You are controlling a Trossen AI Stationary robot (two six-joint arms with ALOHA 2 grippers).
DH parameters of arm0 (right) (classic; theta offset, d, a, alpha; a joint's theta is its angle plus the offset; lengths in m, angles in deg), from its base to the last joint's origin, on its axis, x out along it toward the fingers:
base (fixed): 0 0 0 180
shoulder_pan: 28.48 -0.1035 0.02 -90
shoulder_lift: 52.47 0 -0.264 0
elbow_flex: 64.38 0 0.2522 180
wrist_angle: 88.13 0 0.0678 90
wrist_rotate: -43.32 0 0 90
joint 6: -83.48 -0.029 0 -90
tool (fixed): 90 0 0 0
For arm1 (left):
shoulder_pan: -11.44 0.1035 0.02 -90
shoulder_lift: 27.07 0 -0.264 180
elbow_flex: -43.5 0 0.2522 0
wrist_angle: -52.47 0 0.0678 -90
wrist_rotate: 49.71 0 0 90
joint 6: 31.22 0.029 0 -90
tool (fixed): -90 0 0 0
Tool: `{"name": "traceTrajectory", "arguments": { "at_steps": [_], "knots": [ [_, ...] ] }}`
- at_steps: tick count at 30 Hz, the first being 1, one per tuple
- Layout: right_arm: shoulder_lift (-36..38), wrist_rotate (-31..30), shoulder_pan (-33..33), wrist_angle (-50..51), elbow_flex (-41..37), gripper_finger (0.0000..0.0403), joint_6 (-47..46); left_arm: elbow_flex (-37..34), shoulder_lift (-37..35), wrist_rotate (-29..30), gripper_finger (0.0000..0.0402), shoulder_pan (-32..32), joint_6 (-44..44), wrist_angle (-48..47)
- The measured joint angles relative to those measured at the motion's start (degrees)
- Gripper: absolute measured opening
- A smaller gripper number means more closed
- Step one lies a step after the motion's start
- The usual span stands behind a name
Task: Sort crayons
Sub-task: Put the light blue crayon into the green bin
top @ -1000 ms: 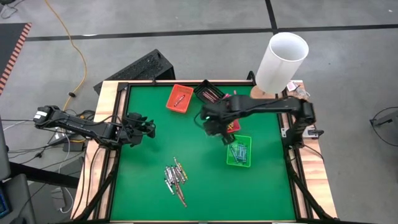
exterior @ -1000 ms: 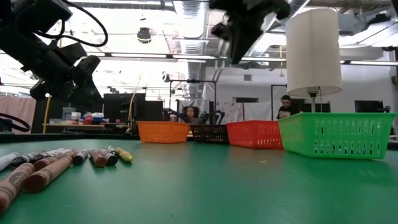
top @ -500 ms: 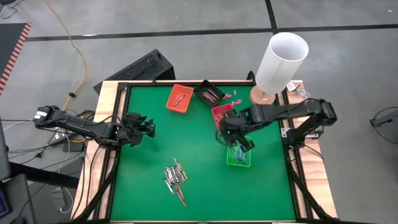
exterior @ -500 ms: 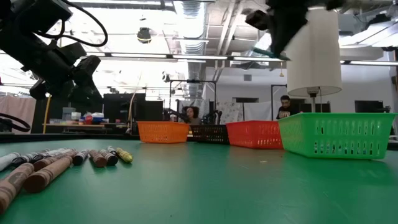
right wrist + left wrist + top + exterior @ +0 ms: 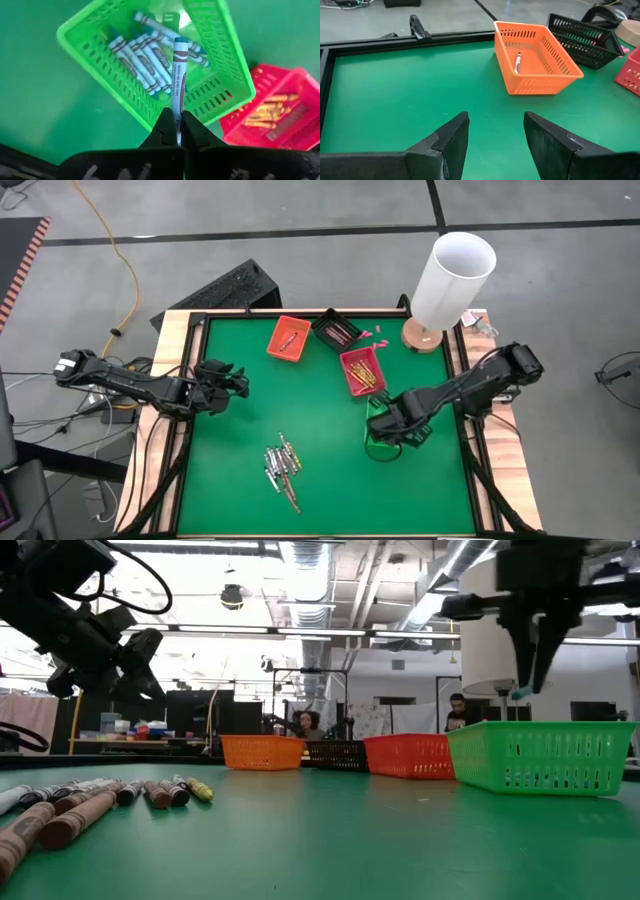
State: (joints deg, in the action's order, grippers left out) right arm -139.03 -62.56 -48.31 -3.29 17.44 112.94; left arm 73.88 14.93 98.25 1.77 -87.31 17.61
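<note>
My right gripper (image 5: 397,426) hovers over the green basket (image 5: 374,448), shut on a light blue crayon (image 5: 179,70). Several blue crayons (image 5: 142,57) lie in that basket. A pile of loose crayons (image 5: 282,470) lies on the green mat near the front; the low view shows this pile (image 5: 100,800) at its left. My left gripper (image 5: 236,384) hangs open above the mat's left side, with nothing between its fingers (image 5: 455,137). My right gripper pinches the blue crayon by one end (image 5: 177,116) between its two fingers. The fingers point steeply down from above, and the crayon runs on in line with them, its free end (image 5: 518,695) sticking out below. The crayon hangs clear above the green basket.
An orange basket (image 5: 288,340) with one crayon (image 5: 518,62), a black basket (image 5: 336,330) and a red basket (image 5: 362,370) with yellow-orange crayons stand at the back of the mat. A white cylinder (image 5: 452,278) stands at the far right corner. A raised frame (image 5: 190,410) rims the mat.
My right gripper has swung from above the black and red baskets toward the table's near right and come down over the green basket, turning as it went. It has stayed shut on the blue crayon throughout.
</note>
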Motion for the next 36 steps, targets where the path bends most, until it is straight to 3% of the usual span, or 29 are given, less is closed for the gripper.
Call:
{"name": "traceTrajectory", "arguments": {
  "at_steps": [6,12,28,36],
  "knots": [
    [0.02,-2.10,-0.29,-1.56,-2.09,0.0000,3.43,0.00,0.00,1.37,0.0180,0.00,-0.04,-0.01],
    [-0.02,-2.42,-1.86,-4.12,-4.94,0.0000,12.77,0.00,0.00,1.68,0.0180,0.00,1.05,0.00],
    [-0.05,-2.45,-2.37,-12.74,-7.46,0.0000,17.68,0.00,0.00,2.50,0.0180,0.02,1.11,0.00],
    [-5.14,-2.37,-0.60,-12.90,-7.46,0.0000,17.61,0.00,0.00,2.58,0.0180,0.02,0.89,-0.02]
  ]
}}
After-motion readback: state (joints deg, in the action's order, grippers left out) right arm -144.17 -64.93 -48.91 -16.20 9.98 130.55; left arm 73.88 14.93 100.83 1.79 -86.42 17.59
